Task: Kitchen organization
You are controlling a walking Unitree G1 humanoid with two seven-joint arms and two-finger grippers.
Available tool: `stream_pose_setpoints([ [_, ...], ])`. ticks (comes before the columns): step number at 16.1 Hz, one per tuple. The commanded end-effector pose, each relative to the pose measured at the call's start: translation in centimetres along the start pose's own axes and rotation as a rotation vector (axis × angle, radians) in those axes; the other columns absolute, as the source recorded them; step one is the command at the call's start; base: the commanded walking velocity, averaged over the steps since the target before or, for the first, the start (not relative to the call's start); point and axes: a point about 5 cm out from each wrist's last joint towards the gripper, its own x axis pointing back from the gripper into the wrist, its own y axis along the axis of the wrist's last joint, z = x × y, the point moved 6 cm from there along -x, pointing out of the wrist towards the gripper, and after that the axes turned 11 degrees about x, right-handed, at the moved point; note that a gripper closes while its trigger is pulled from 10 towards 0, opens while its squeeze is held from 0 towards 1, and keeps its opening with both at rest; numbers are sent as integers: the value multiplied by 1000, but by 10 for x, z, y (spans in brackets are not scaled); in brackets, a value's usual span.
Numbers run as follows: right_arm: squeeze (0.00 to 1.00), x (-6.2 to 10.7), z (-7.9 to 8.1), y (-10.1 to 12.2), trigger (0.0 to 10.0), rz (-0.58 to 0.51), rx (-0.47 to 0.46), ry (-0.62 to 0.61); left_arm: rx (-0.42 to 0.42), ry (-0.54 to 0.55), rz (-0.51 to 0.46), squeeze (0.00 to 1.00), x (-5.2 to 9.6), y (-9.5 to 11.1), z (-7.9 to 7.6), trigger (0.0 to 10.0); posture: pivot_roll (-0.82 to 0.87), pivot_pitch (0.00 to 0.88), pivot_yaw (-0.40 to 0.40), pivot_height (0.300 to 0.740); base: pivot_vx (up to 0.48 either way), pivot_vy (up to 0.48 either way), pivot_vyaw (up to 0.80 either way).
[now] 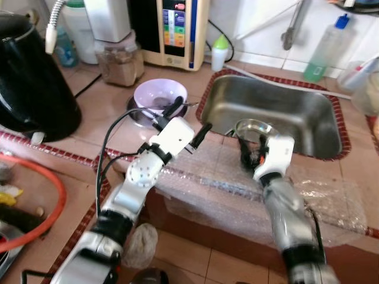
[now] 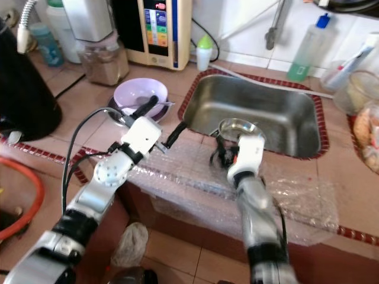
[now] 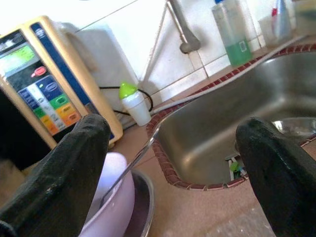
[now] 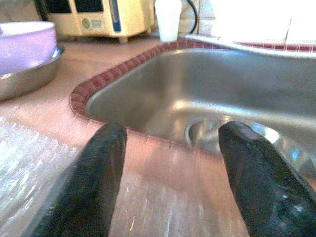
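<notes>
Centrally, the right gripper [image 1: 251,155] hovers at the near rim of the sink [image 1: 308,112], fingers spread wide and empty, presumably lined up for the steel bowl [image 1: 253,128] resting inside the sink just beyond them. The left gripper [image 1: 188,123], likewise spread and empty, hangs left of the sink, beside the lilac bowl [image 1: 160,94] nested in a metal dish with a utensil. Bubble wrap [image 1: 237,183] lies along the counter edge in front of the sink. The water ioniser [image 1: 177,29] behind the sink's left corner carries coloured buttons; no lettering is legible.

Lilac bowl [image 1: 160,93] upright in steel dish [image 1: 137,116], left of sink [image 1: 278,112].
</notes>
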Motion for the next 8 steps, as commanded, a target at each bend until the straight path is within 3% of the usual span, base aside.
stream_pose_setpoints([
  [1,188,6,2,7,10000,-11,4,9,-46,-11,-5,949,-5,1,1,10000,-113,0,64,740,0,0,0],
  [2,0,17,4,8,10000,-6,4,7,-72,-2,0,537,-8,0,6,10000,-138,0,72,740,0,0,0],
  [3,0,26,6,9,10000,1,6,7,-65,19,9,0,-11,-2,14,10000,-159,6,76,740,0,0,0],
  [4,0,36,9,11,10000,20,3,6,-70,45,15,0,-15,-3,22,10000,-175,12,80,740,0,0,0],
  [5,0,46,14,13,10000,40,1,12,-66,77,36,0,-20,-6,34,0,-188,17,85,740,0,0,0],
  [8,0,51,21,18,10000,48,10,34,-79,87,58,0,-23,-10,40,0,-198,22,87,740,0,0,0],
])
